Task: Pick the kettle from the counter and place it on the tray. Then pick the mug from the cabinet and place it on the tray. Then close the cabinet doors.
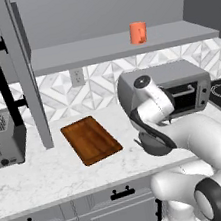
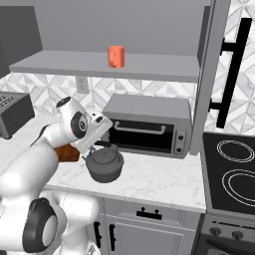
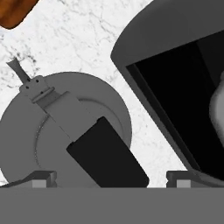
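**Tight marble gap between kettle and oven, jaws spread above the handle**

Marble counter point(image 2: 159, 182) lies directly beneath the hand, and the gripper point(image 3: 109, 177) hangs over the kettle point(image 2: 104, 167) with its fingertips point(image 3: 43, 178) spread wide, nothing between them. In the hand view the kettle's black handle point(image 3: 107, 159) runs up between the two tips, so my judgement is that the grasp has not begun.

The likeliest fault is a skewed closure: if the tips meet the thin arched handle off-centre, the kettle could swing or tip on lifting. Just beside the hand stands the toaster oven point(image 2: 147, 124), its dark front close to one fingertip; a drift that way would probably knock the finger against it.

Open room is better on the other side of the hand, where bare counter leads to the tray point(image 1: 91, 139), whose corner shows past the kettle's spout. Beyond the hand and above it, the mug point(image 2: 116, 56) sits on the cabinet point(image 2: 99, 67) shelf, and the cabinet doors point(image 2: 204, 84) stand open, their edges projecting over the counter; a high lift risks the shelf lip
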{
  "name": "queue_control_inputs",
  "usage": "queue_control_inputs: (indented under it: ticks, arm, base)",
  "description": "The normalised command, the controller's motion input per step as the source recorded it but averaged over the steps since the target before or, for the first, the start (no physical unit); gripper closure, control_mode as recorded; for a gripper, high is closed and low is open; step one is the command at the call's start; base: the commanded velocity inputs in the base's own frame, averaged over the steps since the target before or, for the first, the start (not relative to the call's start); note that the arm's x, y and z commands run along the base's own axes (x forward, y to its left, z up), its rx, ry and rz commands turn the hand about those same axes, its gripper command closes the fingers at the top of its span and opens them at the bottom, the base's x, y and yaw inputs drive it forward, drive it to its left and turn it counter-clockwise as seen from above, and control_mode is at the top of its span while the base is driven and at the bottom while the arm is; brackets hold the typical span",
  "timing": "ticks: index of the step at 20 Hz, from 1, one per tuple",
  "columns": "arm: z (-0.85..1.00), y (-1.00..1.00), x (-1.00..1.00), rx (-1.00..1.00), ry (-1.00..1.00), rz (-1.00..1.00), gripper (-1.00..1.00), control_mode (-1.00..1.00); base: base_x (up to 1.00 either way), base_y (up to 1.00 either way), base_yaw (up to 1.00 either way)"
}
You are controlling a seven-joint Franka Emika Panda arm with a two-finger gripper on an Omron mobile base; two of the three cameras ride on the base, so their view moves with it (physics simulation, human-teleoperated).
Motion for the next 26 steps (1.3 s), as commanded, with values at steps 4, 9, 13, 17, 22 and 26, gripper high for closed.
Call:
queue_control_inputs:
  ticks: [4, 9, 13, 17, 22, 26]
  arm:
    - [-0.2, 0.0, 0.11, 0.0, 0.04, 0.05, -1.0, -1.0]
    - [-0.17, -0.01, 0.11, 0.0, 0.05, 0.08, -1.0, -1.0]
    - [-0.19, 0.0, 0.02, -0.01, 0.09, 0.07, -1.0, -1.0]
    - [-0.15, 0.0, -0.01, 0.0, 0.13, 0.04, 1.0, -1.0]
    - [-0.05, 0.04, -0.12, 0.0, 0.04, 0.01, 1.0, -1.0]
    - [0.16, 0.03, -0.51, 0.03, 0.04, 0.03, 1.0, -1.0]
  base:
    - [0.0, 0.0, 0.0]
    - [0.0, 0.0, 0.0]
    - [0.0, 0.0, 0.0]
    - [0.0, 0.0, 0.0]
    - [0.0, 0.0, 0.0]
    - [0.0, 0.0, 0.0]
